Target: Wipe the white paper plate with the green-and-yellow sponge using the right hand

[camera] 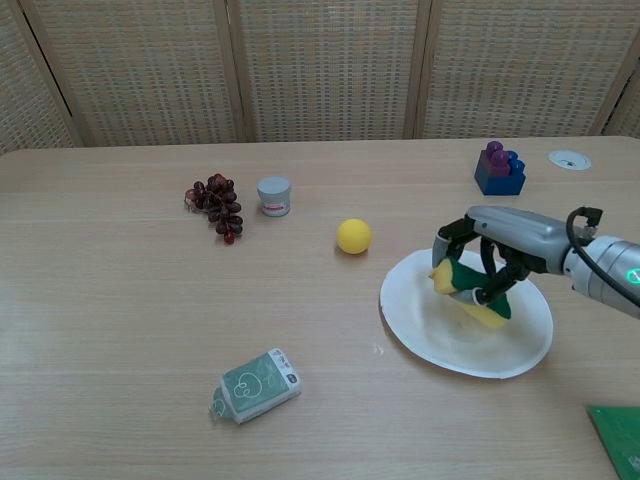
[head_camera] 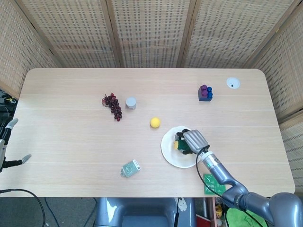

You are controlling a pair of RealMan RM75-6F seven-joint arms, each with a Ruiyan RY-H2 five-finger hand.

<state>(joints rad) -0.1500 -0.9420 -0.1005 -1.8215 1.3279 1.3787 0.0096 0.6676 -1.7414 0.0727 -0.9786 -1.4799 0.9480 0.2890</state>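
Our right robot hand (camera: pixel 487 262) has its fingers closed around the sponge (camera: pixel 468 292), pressing it on the plate (camera: pixel 440 345). The light plate may skid across the surface (camera: pixel 120 330) toward the yellow ball (camera: pixel 353 236) if we push sideways too hard.

light wooden table (head_camera: pixel 66 109) carries a white paper plate (camera: pixel 428 335) under the right hand (camera: pixel 497 240); yellow ball (camera: pixel 353 236) just beside; grapes (camera: pixel 215 205), small jar (camera: pixel 274 195), packet (camera: pixel 255 385), toy blocks (camera: pixel 499 167) farther off.
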